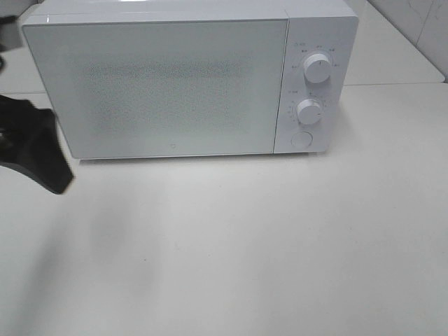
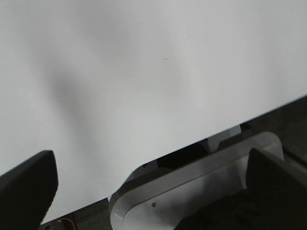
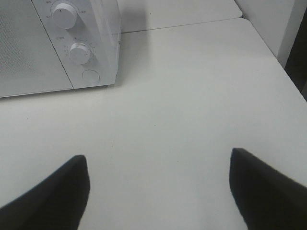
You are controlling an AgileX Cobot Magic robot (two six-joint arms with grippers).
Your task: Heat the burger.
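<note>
A white microwave [image 1: 189, 77] stands at the back of the white tabletop [image 1: 245, 245], its door [image 1: 157, 87] closed and frosted, so nothing inside can be made out; the burger is not visible in any view, and where it is cannot be told. On the right side of the microwave's front sit two round knobs, an upper knob [image 1: 318, 68] and a lower knob [image 1: 308, 111], with a round button [image 1: 302, 139] below them. The left hand [image 1: 38, 150] shows in the high view as a dark shape at the left edge, beside the microwave's lower left corner and above the tabletop; in its wrist view the left hand [image 2: 153, 187] has its two dark fingers [image 2: 26, 184] spread wide with nothing between them, over the edge of the tabletop and a pale rounded bracket [image 2: 192, 187] below it. The right hand [image 3: 158, 187] is released too, its fingers [image 3: 62, 184] well apart and empty, hovering over bare tabletop, with the microwave's knob panel ahead of it and well apart from it
</note>
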